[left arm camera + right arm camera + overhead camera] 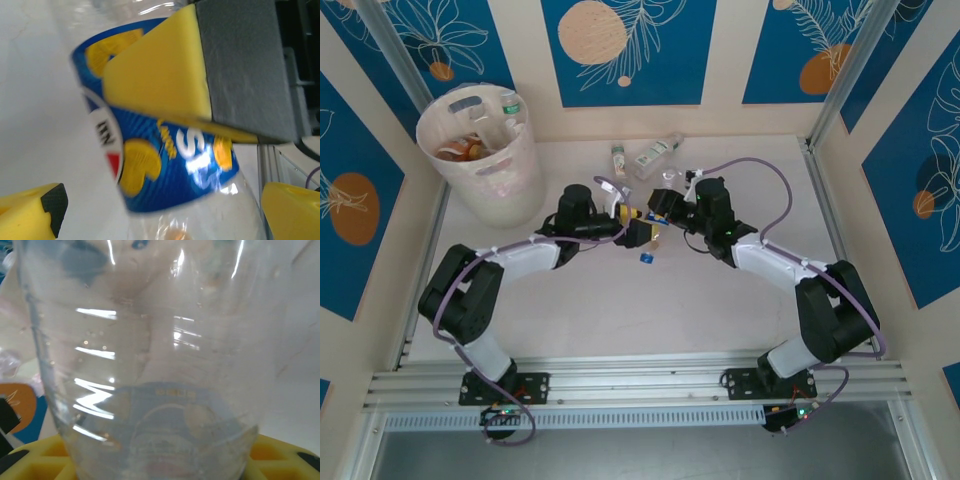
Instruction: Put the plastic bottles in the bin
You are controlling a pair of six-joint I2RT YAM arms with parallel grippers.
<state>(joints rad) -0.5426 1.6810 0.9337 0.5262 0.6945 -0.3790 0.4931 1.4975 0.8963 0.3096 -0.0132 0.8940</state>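
The right fingers [35,460] gripped a blue-labelled bottle [165,165]; the left fingers [30,210] stood wide open on either side of it.

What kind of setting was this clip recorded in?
Probably a purpose-built robot test booth rather than a home or shop: a white tabletop boxed in by printed blue-and-cream wall panels, aluminium rails along the near edge, and the left arm and right arm bolted there.
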